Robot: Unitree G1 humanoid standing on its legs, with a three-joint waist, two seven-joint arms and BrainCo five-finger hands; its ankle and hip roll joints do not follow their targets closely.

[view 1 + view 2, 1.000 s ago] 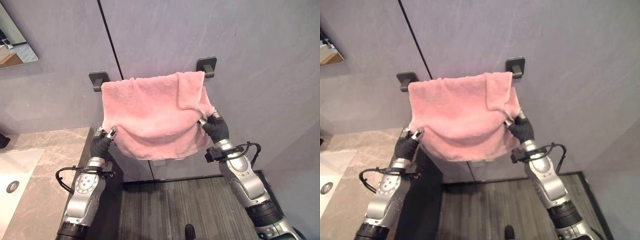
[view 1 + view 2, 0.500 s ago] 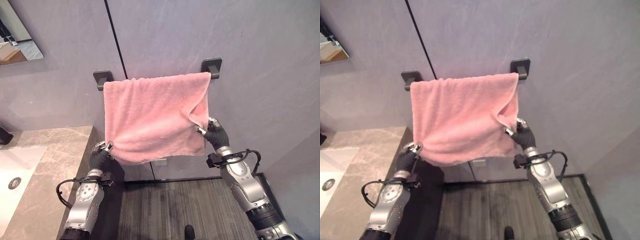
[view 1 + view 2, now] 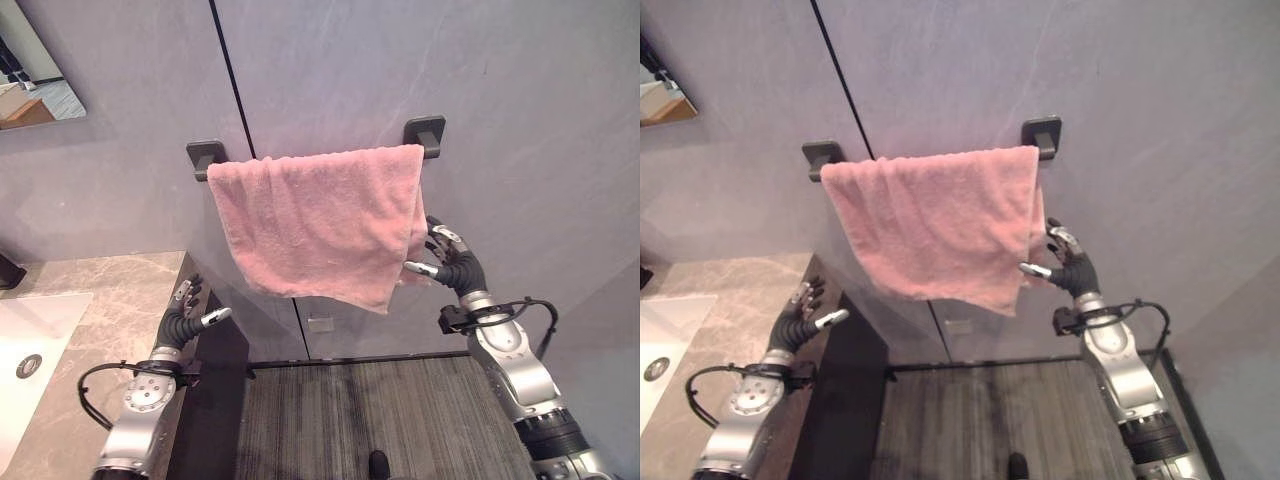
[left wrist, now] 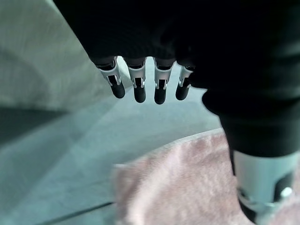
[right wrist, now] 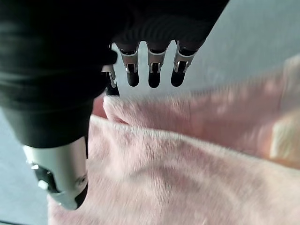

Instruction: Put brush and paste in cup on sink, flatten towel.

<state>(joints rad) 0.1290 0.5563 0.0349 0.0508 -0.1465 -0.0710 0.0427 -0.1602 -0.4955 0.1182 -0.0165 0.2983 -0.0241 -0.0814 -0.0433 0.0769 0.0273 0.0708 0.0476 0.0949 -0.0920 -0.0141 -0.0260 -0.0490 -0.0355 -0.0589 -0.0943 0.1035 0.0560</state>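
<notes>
A grey wall (image 3: 400,70) of large smooth panels fills the background, split by a dark vertical seam (image 3: 228,75). Two dark brackets (image 3: 424,132) are fixed to it, and the pink towel (image 3: 325,215) hangs over the rail between them, spread nearly from one bracket to the other. Its top edge lies fairly straight along the rail, while the bottom edge slants, hanging lower toward the robot's right.

At the upper left corner of the wall sits part of a mirror (image 3: 35,80). Below it, a beige marbled surface (image 3: 95,330) runs along the left side, with a white sink (image 3: 30,345) set into it and a round drain (image 3: 29,366) in the basin. The front of the cabinet under the surface is dark. The floor (image 3: 370,420) is a dark striped covering.

The left hand (image 3: 188,318) is raised beside the edge of the surface, below the towel's lower left corner and apart from it, fingers spread and holding nothing. The right hand (image 3: 447,262) is just beside the towel's right edge, fingers straight and loose; its wrist view has the pink cloth close past the fingertips (image 5: 151,80), nothing gripped
</notes>
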